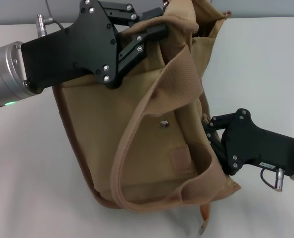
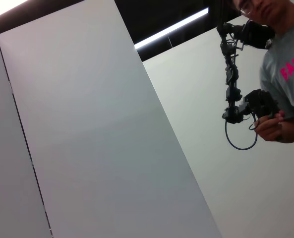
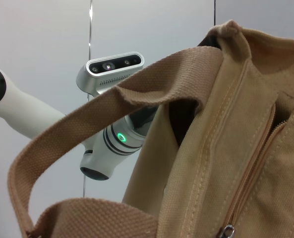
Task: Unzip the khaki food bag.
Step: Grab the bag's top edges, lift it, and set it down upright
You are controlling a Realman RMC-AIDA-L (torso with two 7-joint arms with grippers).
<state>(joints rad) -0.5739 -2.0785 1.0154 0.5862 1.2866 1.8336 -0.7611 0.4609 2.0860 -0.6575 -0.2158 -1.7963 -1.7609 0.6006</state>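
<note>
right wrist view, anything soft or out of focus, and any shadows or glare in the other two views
Right wrist view: the nearest strap is soft; the khaki food bag and its zipper are sharper. Head view: faint shadow on the table beside the bag, no glare. Left wrist view: a bright ceiling light strip against darkness, and no bag.

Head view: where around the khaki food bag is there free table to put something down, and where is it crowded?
Bare white table lies on the robot's left of the khaki food bag, below the left gripper. Another free patch lies far right, above the right gripper. It is crowded at the bag's top corner and its right edge, where the grippers meet it.
</note>
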